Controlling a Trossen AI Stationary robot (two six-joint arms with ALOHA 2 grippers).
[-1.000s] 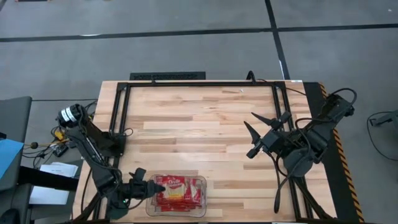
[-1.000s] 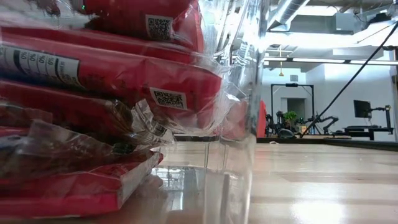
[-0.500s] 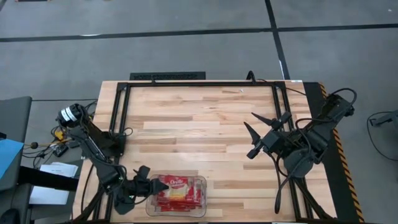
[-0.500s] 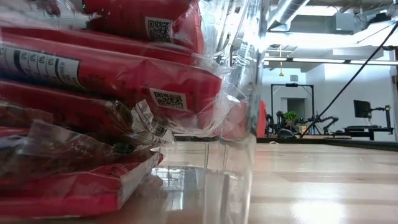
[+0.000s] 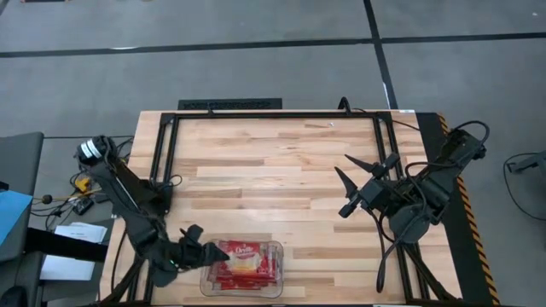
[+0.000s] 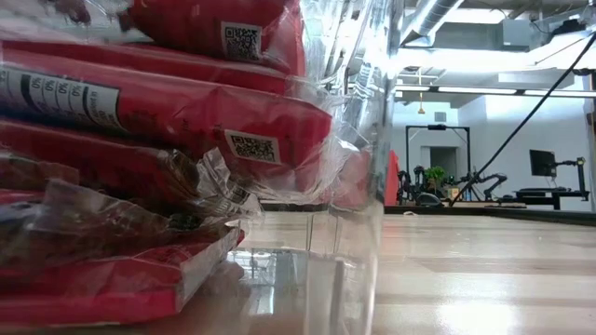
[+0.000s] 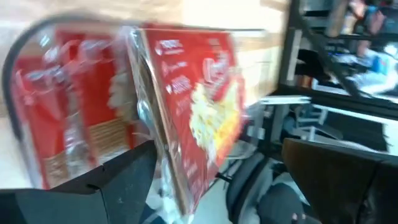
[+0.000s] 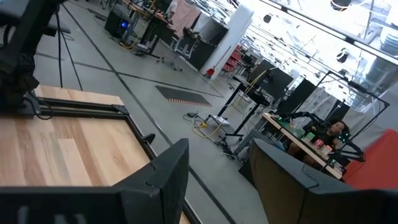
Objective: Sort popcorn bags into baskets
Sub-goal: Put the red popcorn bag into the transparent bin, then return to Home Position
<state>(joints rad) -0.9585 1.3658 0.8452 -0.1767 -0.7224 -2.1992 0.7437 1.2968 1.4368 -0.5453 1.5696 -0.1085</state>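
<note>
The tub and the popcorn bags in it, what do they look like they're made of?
The tub looks like clear, glossy hard plastic: the bags and the wooden table show straight through its wall in the low view. The popcorn bags seem to be printed red packets in thin, shiny clear film, which crinkles and catches light at the ends; what lies under the film can't be told.

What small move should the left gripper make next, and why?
Probably draw back from the basket. The left gripper has let go of a popcorn bag tilted at the basket's edge, above the stacked bags; the right gripper waits apart.
</note>
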